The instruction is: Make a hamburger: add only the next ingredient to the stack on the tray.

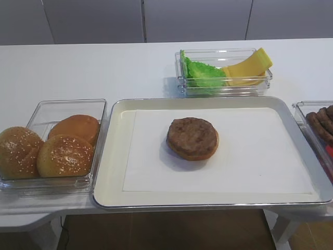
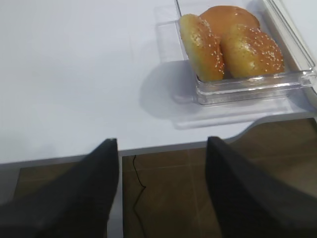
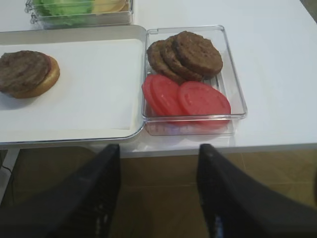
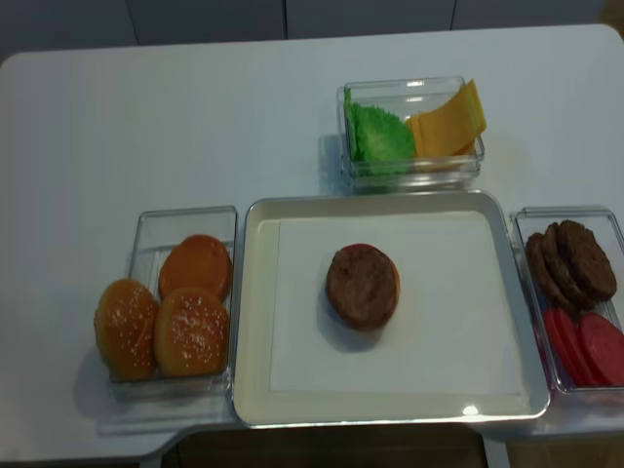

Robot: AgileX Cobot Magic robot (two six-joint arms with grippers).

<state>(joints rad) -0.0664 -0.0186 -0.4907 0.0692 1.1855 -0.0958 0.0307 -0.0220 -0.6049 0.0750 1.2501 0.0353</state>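
The stack (image 1: 192,138) lies in the middle of the white paper on the silver tray (image 1: 115,156): a golden bun base with a brown patty on top. Three more dark-brown meat patties (image 3: 190,54) overlap in a clear box right of the tray, with red slices (image 3: 183,96) in front of them. My right gripper (image 3: 159,148) hangs open and empty over the floor, just off the table's front edge below that box. My left gripper (image 2: 162,141) is also open and empty, off the front edge, near the bun box. Neither gripper shows in the exterior views.
A clear box of sesame buns (image 1: 52,148) stands left of the tray. Another clear box behind the tray holds green lettuce (image 1: 203,73) and yellow cheese (image 1: 250,65). The patty box (image 4: 570,261) sits close against the tray's right rim.
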